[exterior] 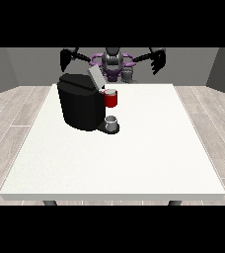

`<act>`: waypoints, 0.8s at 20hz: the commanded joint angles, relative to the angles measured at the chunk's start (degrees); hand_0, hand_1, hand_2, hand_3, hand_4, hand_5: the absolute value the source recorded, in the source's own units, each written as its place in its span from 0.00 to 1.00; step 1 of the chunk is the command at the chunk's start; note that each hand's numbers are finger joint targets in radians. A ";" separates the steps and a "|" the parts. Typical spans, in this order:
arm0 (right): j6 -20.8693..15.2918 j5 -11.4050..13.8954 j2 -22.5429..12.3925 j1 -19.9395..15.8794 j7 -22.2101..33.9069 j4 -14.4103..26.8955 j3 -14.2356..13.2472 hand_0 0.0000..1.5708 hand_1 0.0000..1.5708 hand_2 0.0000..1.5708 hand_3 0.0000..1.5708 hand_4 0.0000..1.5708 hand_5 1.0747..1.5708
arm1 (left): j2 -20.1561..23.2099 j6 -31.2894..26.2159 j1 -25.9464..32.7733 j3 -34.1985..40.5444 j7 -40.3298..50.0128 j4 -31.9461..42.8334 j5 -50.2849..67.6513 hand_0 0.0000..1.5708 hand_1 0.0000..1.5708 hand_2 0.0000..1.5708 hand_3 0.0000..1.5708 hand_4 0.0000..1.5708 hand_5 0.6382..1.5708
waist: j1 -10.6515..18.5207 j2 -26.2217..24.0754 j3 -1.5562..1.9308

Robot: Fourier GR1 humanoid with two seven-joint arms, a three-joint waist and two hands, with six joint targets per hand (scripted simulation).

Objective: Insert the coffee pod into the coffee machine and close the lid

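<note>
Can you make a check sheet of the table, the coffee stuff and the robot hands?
Surface: white table, mostly bare.
Job's things: black coffee machine near the table's far left, lid tilted up; red part at its front; small grey cup below on the machine's base.
Clutter: nothing seen.
Robot hands: one at the view's left, one at the view's right, both raised, away from the machine, holding nothing.
Cables: nothing seen.
Surroundings: wooden floor, grey walls.
</note>
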 commanded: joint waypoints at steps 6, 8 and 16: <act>4.57 -0.42 -4.60 -3.89 4.29 -3.04 0.19 0.00 0.00 0.00 0.00 0.16 1.00 | -3.67 -3.37 9.09 -2.32 4.17 -4.17 4.09 0.00 0.00 0.00 0.00 0.26 1.00 | 6.79 -6.47 0.06; 3.65 1.52 -4.15 -6.12 5.55 -4.36 1.91 0.00 0.00 0.00 0.00 0.05 1.00 | -0.49 -4.49 8.52 0.73 3.22 -6.67 6.66 0.00 0.00 0.00 0.00 0.25 1.00 | 5.86 -2.35 0.04; 4.59 -3.53 -5.90 -12.46 6.53 3.14 -4.38 0.00 0.00 0.00 0.00 0.00 1.00 | -3.73 -3.31 15.03 -8.96 5.43 -18.08 12.06 0.00 0.00 0.00 0.00 0.25 1.00 | 9.74 1.66 0.06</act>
